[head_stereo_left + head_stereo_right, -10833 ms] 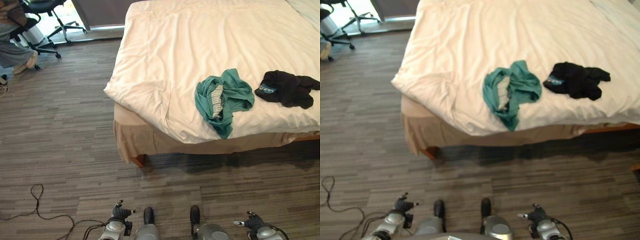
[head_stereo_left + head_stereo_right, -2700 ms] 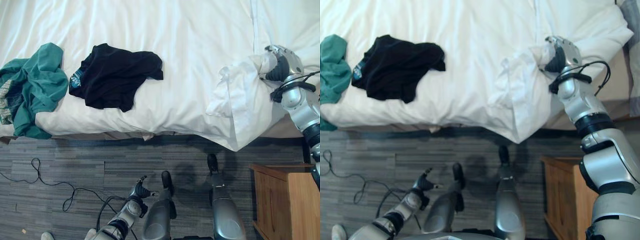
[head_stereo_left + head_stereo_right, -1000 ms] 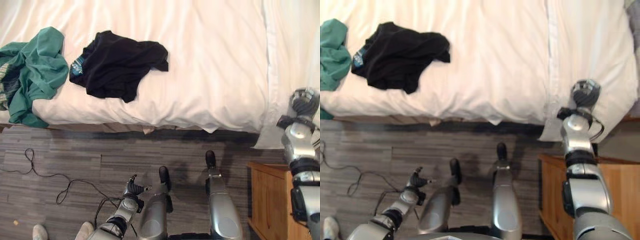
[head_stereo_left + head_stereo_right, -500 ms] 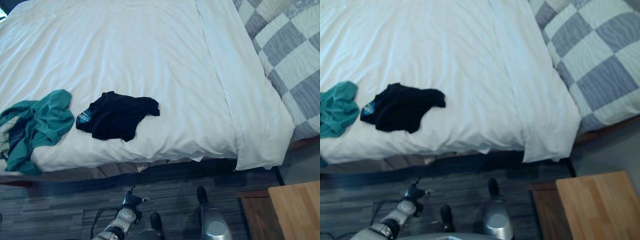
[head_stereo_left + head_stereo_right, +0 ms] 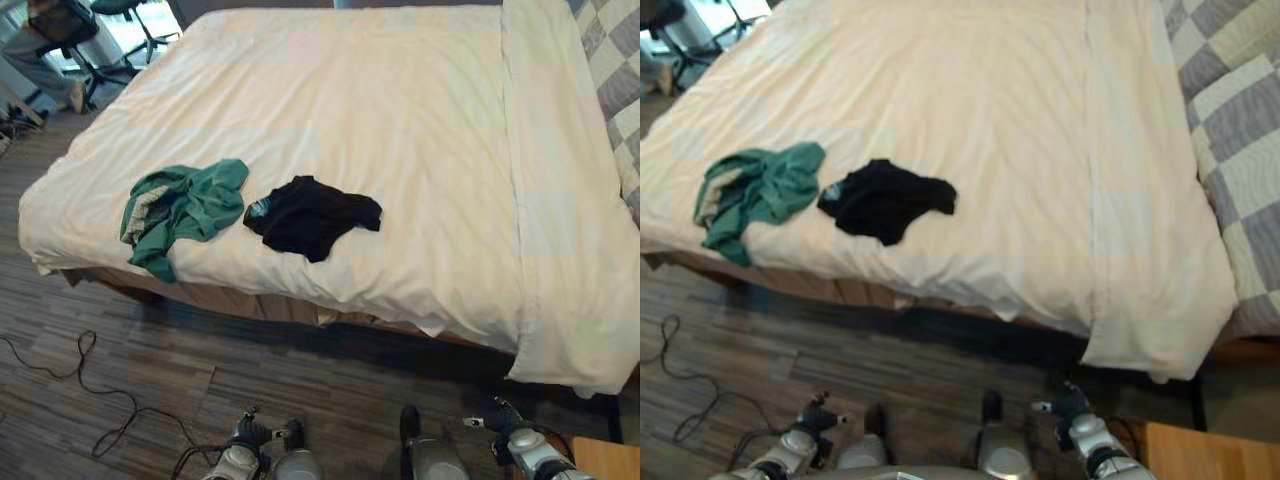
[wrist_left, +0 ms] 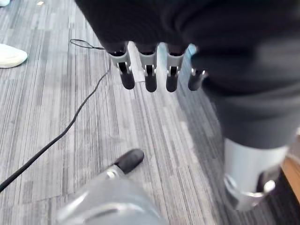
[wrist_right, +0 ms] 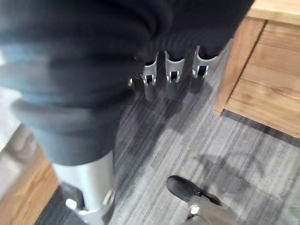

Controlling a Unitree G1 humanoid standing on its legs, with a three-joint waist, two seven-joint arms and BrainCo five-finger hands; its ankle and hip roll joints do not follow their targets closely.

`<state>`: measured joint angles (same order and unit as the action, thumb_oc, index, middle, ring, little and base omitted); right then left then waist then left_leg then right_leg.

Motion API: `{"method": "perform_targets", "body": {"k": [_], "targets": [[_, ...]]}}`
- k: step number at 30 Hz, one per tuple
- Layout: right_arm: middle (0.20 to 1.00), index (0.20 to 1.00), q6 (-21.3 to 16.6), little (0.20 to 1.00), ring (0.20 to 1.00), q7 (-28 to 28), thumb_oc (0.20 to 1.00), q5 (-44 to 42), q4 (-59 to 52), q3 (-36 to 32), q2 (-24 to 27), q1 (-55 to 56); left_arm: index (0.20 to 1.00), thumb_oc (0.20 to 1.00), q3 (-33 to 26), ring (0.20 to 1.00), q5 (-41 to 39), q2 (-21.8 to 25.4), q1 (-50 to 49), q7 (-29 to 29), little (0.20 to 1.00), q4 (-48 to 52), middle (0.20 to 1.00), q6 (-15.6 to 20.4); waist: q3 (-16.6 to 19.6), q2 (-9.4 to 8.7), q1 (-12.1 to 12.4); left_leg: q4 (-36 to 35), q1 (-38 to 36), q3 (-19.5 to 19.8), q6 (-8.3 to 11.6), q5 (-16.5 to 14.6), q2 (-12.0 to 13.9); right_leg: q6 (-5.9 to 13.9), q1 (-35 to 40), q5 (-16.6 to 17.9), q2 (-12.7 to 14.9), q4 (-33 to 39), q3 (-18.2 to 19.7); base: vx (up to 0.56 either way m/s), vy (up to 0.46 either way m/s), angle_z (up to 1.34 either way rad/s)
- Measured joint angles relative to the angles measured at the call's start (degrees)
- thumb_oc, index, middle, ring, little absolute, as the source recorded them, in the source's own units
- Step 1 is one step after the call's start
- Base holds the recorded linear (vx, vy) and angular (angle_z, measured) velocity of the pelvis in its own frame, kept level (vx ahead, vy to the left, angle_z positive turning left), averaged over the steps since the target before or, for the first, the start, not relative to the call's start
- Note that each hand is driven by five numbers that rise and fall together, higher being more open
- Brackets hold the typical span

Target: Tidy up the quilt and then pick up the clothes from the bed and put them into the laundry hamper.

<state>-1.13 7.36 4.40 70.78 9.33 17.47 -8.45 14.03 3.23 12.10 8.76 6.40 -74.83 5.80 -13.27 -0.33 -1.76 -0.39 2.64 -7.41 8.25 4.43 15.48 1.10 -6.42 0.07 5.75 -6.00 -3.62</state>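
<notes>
Both arms are held low at the sides. The left hand (image 5: 243, 432) is seen at the bottom of the head views, its fingers (image 6: 147, 75) hung straight and relaxed, with nothing gripped. The right hand (image 5: 1070, 404) is likewise lowered on the other side, its fingers (image 7: 173, 70) extended loosely and nothing held between them.

We see a floor (image 5: 90, 300) of grey-brown striped planks running along the near side of the bed (image 5: 250, 305), whose tan base shows beneath its near edge. At the bed's far left corner daylight falls on the floor, where office chairs (image 5: 75, 25) stand and a person's leg (image 5: 45, 75) shows. Checked grey-and-cream pillows (image 5: 1230, 110) lie at the bed's right end. A wooden nightstand (image 5: 1210, 450) stands at the near right corner.
</notes>
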Motion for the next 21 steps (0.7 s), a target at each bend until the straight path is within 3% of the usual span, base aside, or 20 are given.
{"method": "perform_targets", "body": {"k": [1,2,3,4,5,6,7,9,10,11,12,13,14,15,16,17,18,19,20,21], "targets": [[1.000,1.000,0.8,1.000,1.000,0.0,1.000,0.0,1.0,-0.4,0.0,1.9,1.000,1.000,0.4,1.000,-0.3,-1.0,0.7,0.0,1.000,0.3,1.000,0.0,0.1,0.36,-0.1,-0.7,0.1,-1.6,0.30,0.7,3.6,-0.03,0.7,0.1,0.4,0.2,-0.7,0.28,0.476,0.45],[1.000,1.000,0.9,1.000,1.000,-0.3,1.000,0.2,1.0,-3.4,0.1,4.4,1.000,1.000,2.4,1.000,-0.1,-1.0,0.2,0.0,1.000,2.4,1.000,-0.6,0.1,0.47,-0.5,-0.5,-0.5,-3.5,0.72,0.4,5.3,0.71,1.7,0.5,0.5,0.9,-1.0,0.28,0.476,0.53],[1.000,1.000,0.5,1.000,1.000,-0.2,1.000,0.2,2.0,-3.3,0.1,5.2,1.000,1.000,4.9,1.000,1.1,-0.9,0.0,0.1,1.000,2.9,1.000,-0.5,0.6,0.79,-0.1,-0.9,-0.6,-7.9,2.12,-0.7,6.7,2.23,3.3,0.6,1.0,1.7,-3.9,0.16,0.396,0.68],[1.000,1.000,1.4,1.000,1.000,-0.1,1.000,0.2,4.0,-1.9,0.8,7.4,1.000,1.000,7.0,1.000,2.7,-1.1,0.5,0.2,1.000,3.3,1.000,-0.5,1.6,1.64,-1.2,-1.3,-0.7,-7.9,1.33,-0.2,6.7,3.07,4.2,0.0,2.0,2.1,-5.0,0.20,0.569,0.59],[1.000,1.000,0.7,1.000,1.000,-0.4,1.000,0.6,4.2,-3.9,1.2,9.1,1.000,1.000,8.4,1.000,4.6,-1.0,0.6,0.3,1.000,4.4,1.000,-0.4,1.5,1.33,-1.1,-0.5,-0.7,-7.3,1.02,-1.2,4.7,4.45,4.4,0.0,3.5,0.8,-5.5,0.24,0.738,0.73],[1.000,1.000,1.0,1.000,1.000,-0.1,1.000,1.1,5.4,-4.2,2.6,10.7,1.000,1.000,10.4,1.000,7.3,-1.8,0.9,0.2,1.000,3.9,1.000,0.1,1.9,1.85,-2.2,-0.8,-1.0,-7.1,-1.28,-2.4,0.5,5.94,4.4,-1.0,6.7,-1.4,-6.7,0.08,0.342,0.16],[1.000,1.000,1.8,1.000,1.000,-0.1,1.000,1.8,7.0,-3.8,2.2,10.6,1.000,1.000,10.3,1.000,8.4,-1.1,0.7,0.2,1.000,3.9,1.000,0.0,2.3,-0.24,-2.1,-1.5,-2.1,-7.7,-0.75,1.2,-2.5,6.09,3.2,-1.5,10.4,-3.9,-5.5,0.16,0.480,0.12],[1.000,1.000,2.3,1.000,1.000,-0.3,1.000,1.8,6.6,-1.5,-0.4,11.4,1.000,1.000,10.3,1.000,8.8,0.6,0.3,0.0,1.000,2.7,1.000,-0.8,3.0,-2.17,-2.8,-2.7,-2.8,-8.9,-1.36,1.8,-5.7,5.95,1.8,-1.8,14.2,-6.2,-4.9,0.20,0.472,-0.06],[1.000,1.000,2.4,1.000,1.000,-0.4,1.000,1.8,5.6,-1.4,-1.4,12.6,1.000,1.000,10.3,1.000,8.9,1.8,0.2,-0.1,1.000,2.7,1.000,-1.0,3.3,-3.14,-2.8,-2.7,-3.3,-8.9,-2.86,1.0,-7.1,5.88,1.3,0.8,14.1,-7.6,-3.9,0.13,0.229,-0.09],[1.000,1.000,2.0,1.000,1.000,-0.6,1.000,1.7,3.7,-0.9,-3.7,12.9,1.000,1.000,10.3,1.000,9.3,3.4,0.6,-0.1,1.000,2.5,1.000,-1.1,2.2,-2.23,-3.5,-4.6,-5.3,-9.2,-4.13,1.1,-7.6,6.54,-3.8,1.5,12.3,-17.9,-0.5,0.22,0.326,-0.14],[1.000,1.000,1.6,1.000,1.000,-0.9,1.000,1.6,2.9,0.2,-5.7,12.4,1.000,1.000,9.8,1.000,9.3,4.4,0.8,-0.2,1.000,1.3,1.000,-1.6,2.3,-0.40,-4.7,-4.9,-5.4,-9.3,-5.03,0.6,-4.6,6.64,-5.7,-2.9,6.2,-19.6,3.4,0.21,0.266,-0.07],[1.000,1.000,1.3,1.000,1.000,-1.3,1.000,1.4,1.5,0.5,-6.6,12.5,1.000,1.000,9.4,1.000,9.3,4.9,0.9,-0.2,1.000,1.1,1.000,-1.7,2.3,-0.71,-6.2,-4.5,-6.0,-9.3,-5.64,-0.5,-5.1,7.20,-7.6,-4.0,2.4,-19.0,3.6,0.35,0.355,-0.25],[1.000,1.000,1.1,1.000,1.000,-1.2,1.000,0.7,-1.8,2.1,-7.2,11.7,1.000,1.000,7.6,1.000,9.3,5.1,0.8,-0.1,1.000,0.6,1.000,-2.0,2.0,-1.87,-6.1,-4.9,-7.1,-11.4,-6.68,-2.0,-6.5,5.87,-11.5,-5.6,-1.5,-20.3,2.0,0.31,0.201,-0.38],[1.000,1.000,0.8,1.000,1.000,-1.2,1.000,0.0,-2.6,3.2,-7.3,10.4,1.000,1.000,7.4,1.000,9.4,5.1,0.9,-0.3,1.000,-0.4,1.000,-2.2,1.9,-2.32,-6.5,-4.9,-7.7,-11.9,-7.15,-2.9,-7.2,4.89,-12.6,-6.2,-3.3,-18.1,-0.5,0.31,0.156,-0.37],[1.000,1.000,0.7,1.000,1.000,-1.1,1.000,0.0,-2.8,3.6,-7.3,9.5,1.000,1.000,7.3,1.000,9.4,4.6,0.7,-0.6,1.000,-0.4,1.000,-2.2,2.1,-3.05,-7.5,-4.9,-8.0,-12.1,-6.76,-3.2,-9.0,4.46,-12.7,-6.0,-3.7,-14.9,-5.2,0.36,0.120,0.09],[1.000,1.000,0.5,1.000,1.000,-1.0,1.000,0.0,-2.8,3.5,-7.2,9.4,1.000,1.000,6.8,1.000,9.4,3.7,0.6,-0.7,1.000,-0.1,1.000,-2.0,2.3,-3.70,-7.4,-4.9,-8.4,-11.9,-6.59,-3.7,-10.7,4.40,-12.3,-6.0,-3.2,-12.9,-7.2,0.26,0.085,0.40],[1.000,1.000,0.6,1.000,1.000,-1.1,1.000,0.0,-2.5,3.5,-6.9,9.4,1.000,1.000,6.8,1.000,9.4,2.8,0.7,-0.7,1.000,0.2,1.000,-1.7,2.2,-3.81,-7.5,-4.8,-9.0,-11.4,-6.49,-4.4,-11.7,0.79,-11.6,-5.1,-2.3,-12.5,-8.5,0.22,0.090,0.70],[1.000,1.000,0.8,1.000,1.000,-1.0,1.000,0.0,-1.7,3.2,-6.0,9.2,1.000,1.000,6.8,1.000,9.3,1.0,-0.2,-0.6,1.000,1.6,1.000,-1.0,2.3,-2.36,-7.6,-1.1,-9.7,-10.0,-3.08,-4.5,-12.0,-0.16,-10.4,-4.5,-2.4,-13.4,-9.4,0.07,0.095,0.51],[1.000,1.000,0.8,1.000,1.000,-0.7,1.000,0.2,0.7,2.5,-6.6,6.1,1.000,1.000,5.5,1.000,9.0,1.3,-1.2,0.0,1.000,3.1,1.000,-1.2,0.9,-4.49,-5.6,28.9,2.3,-10.4,1.32,-4.3,-9.5,-4.71,-6.9,-2.3,-1.8,-10.5,-4.6,0.08,0.168,-0.01],[1.000,1.000,1.0,1.000,1.000,-0.1,1.000,0.0,2.4,2.5,-5.4,4.1,1.000,1.000,5.5,1.000,8.9,2.3,-0.7,0.5,1.000,5.3,1.000,-1.1,0.6,-3.66,-3.8,43.6,10.2,-10.5,4.47,1.6,-5.6,-5.07,-5.4,-2.3,-1.7,-8.1,-3.3,0.08,0.231,-0.73]]}}
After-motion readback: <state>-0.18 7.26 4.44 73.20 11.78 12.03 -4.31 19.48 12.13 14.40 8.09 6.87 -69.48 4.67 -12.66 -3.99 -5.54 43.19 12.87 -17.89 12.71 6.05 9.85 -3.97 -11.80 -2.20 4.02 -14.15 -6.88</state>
